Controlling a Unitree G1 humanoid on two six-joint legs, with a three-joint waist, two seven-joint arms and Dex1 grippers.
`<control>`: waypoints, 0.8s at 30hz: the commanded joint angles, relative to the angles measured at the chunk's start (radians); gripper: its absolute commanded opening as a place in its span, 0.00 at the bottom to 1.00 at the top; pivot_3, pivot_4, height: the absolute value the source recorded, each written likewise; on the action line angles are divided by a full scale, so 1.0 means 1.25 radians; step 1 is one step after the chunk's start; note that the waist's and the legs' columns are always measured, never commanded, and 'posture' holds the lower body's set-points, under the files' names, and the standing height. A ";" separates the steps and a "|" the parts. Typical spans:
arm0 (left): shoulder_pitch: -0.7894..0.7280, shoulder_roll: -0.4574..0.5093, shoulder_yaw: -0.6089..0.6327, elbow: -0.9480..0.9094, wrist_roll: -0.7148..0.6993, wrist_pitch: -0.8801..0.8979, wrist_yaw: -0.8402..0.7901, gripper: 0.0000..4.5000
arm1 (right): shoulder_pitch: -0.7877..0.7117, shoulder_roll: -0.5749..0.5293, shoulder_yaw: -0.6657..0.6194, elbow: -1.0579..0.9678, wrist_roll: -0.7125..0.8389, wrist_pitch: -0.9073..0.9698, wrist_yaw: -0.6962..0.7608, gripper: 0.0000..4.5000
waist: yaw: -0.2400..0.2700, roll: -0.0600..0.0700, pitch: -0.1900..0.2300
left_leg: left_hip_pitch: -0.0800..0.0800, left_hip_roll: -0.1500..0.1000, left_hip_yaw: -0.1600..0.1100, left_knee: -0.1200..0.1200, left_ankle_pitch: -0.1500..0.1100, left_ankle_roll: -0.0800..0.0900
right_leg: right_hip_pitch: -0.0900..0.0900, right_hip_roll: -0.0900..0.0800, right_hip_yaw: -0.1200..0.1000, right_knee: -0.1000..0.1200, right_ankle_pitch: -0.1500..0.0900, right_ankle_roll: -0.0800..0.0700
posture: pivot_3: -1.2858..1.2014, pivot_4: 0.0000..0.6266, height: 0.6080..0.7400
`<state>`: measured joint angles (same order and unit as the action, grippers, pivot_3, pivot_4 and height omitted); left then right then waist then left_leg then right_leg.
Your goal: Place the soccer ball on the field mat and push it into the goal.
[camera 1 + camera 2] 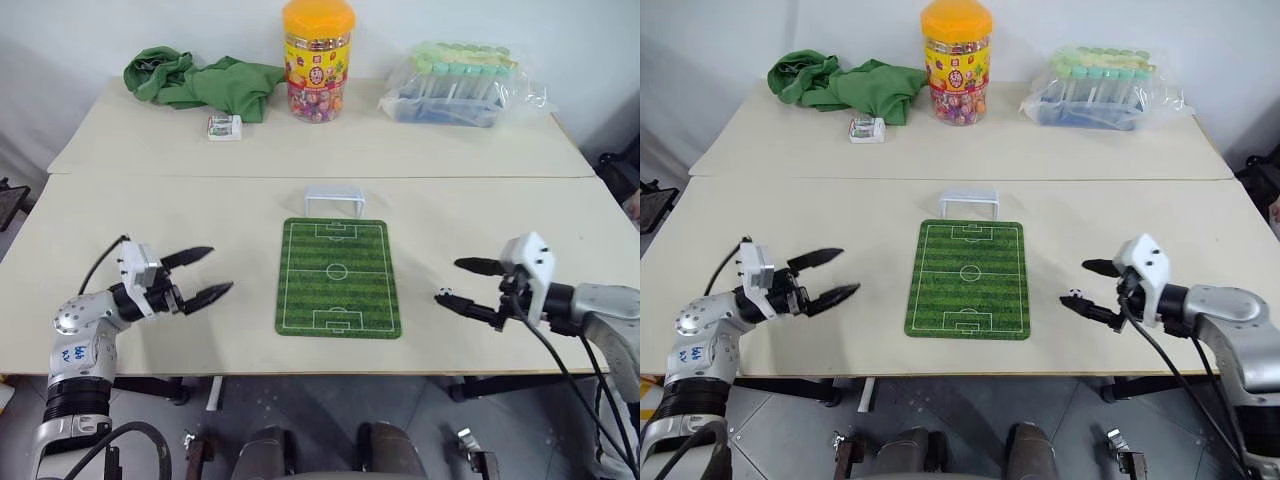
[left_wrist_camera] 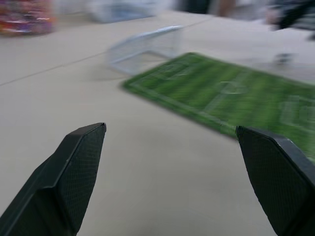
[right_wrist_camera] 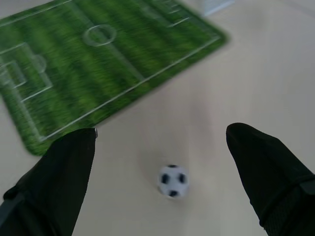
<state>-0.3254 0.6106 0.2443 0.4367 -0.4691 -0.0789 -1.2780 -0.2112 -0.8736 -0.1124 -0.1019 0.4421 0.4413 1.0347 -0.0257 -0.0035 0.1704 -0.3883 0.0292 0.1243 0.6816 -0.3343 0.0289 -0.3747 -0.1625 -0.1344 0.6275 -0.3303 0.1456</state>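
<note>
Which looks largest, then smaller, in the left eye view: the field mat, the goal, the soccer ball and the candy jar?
1. The field mat, clearly largest.
2. The candy jar, though it stands farther from the camera.
3. The goal.
4. The soccer ball, by far the smallest, lying on the table beside the right gripper.

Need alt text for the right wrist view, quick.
The soccer ball lies on the bare table between the open right gripper's two black fingers, untouched. The field mat lies beyond it.

You see the tiny black-patched white soccer ball (image 3: 173, 181) on the desk right of the flat striped green field mat (image 1: 338, 277); the small white netted goal (image 1: 334, 201) stands at its far end.
</note>
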 commanded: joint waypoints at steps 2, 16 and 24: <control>0.026 0.004 0.007 -0.022 -0.009 -0.022 -0.022 1.00 | -0.049 -0.013 0.058 0.098 -0.067 -0.073 0.065 0.98 | 0.001 -0.001 0.000 | 0.000 0.000 -0.001 0.000 0.000 0.000 | 0.000 0.000 -0.001 0.000 0.000 0.000 | 0.52 0.24 1.00; 0.104 0.013 0.037 -0.095 -0.034 -0.025 -0.031 1.00 | -0.096 0.034 0.102 0.277 -0.141 -0.210 0.104 0.62 | -0.001 -0.001 0.001 | 0.000 0.002 -0.001 0.001 0.000 0.000 | 0.000 0.000 -0.001 0.000 0.000 0.000 | 0.52 0.24 1.00; 0.099 0.017 0.040 -0.067 -0.061 -0.036 -0.106 1.00 | -0.094 0.029 0.072 0.159 -0.110 -0.174 0.086 0.19 | -0.001 -0.001 0.001 | 0.000 0.002 -0.001 0.001 0.000 0.000 | 0.000 0.000 -0.001 0.000 0.000 0.000 | 0.52 0.24 1.00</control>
<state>-0.1967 0.6118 0.2792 0.3626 -0.5210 -0.1072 -1.3819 -0.3262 -0.8280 0.0135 0.1679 0.2779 0.2053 1.1488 -0.0266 -0.0046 0.1712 -0.3888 0.0315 0.1229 0.6827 -0.3343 0.0289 -0.3747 -0.1628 -0.1351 0.6281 -0.3303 0.1456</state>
